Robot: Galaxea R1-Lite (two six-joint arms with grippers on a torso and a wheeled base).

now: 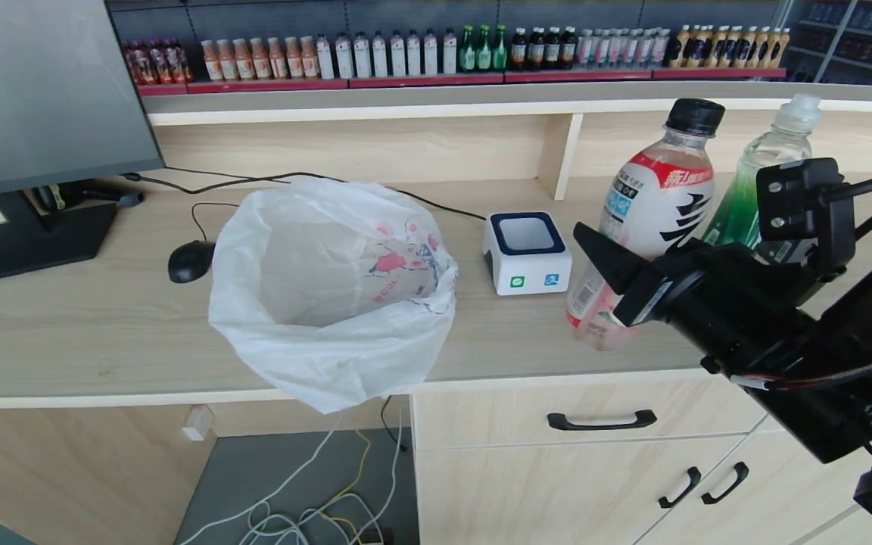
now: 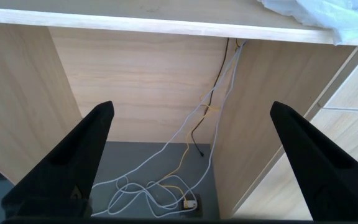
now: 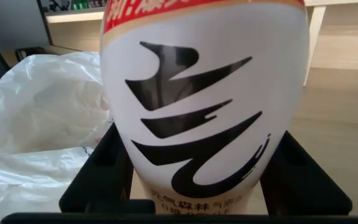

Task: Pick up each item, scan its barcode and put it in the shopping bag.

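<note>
Right gripper (image 3: 204, 186) pinches the bottle (image 1: 655, 204) around its label; it looks smooth, full and heavy, likely slippery. Left gripper (image 2: 191, 124) hangs spread.

Clear plastic bottle with black cap and red-white label (image 1: 652, 204), slightly tilted, clamped in right hand (image 3: 201, 180), right of frame. Green-tinted clear bottle (image 1: 746, 189) standing just behind, upper right. White cube scanner (image 1: 527, 253) centre. White plastic shopping bag (image 1: 330, 288) open, centre-left, overhanging counter (image 1: 88, 333) edge.
</note>
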